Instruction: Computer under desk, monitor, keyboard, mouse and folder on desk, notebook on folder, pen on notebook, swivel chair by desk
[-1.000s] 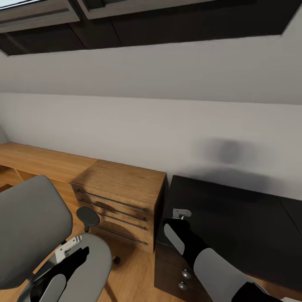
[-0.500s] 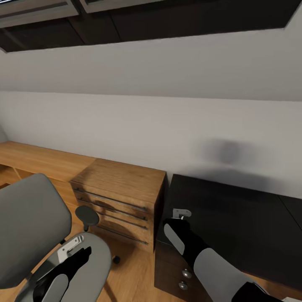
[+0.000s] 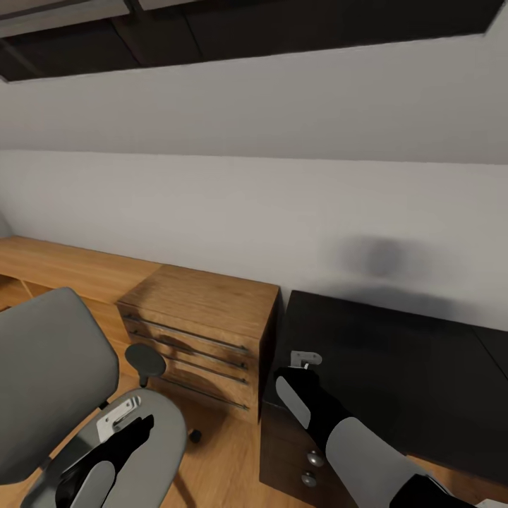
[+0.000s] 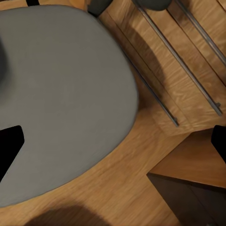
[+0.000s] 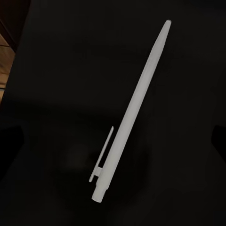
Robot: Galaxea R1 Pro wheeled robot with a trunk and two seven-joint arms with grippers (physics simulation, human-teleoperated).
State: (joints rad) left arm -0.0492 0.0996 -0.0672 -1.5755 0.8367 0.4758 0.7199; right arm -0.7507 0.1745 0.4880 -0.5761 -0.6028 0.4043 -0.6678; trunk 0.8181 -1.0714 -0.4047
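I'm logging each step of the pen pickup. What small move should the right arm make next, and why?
Probably lower the right gripper straight down onto the pen: the pen lies loose on the black desk, centred between the spread jaws.

The robot's left arm, grey forearm ending in a black wrist and claw [image 3: 134, 429], reaches forward low at the head view's lower left. The right arm, grey with a black wrist, stretches further forward, its claw [image 3: 305, 361] pointing down; both claws' fingers stand spread apart
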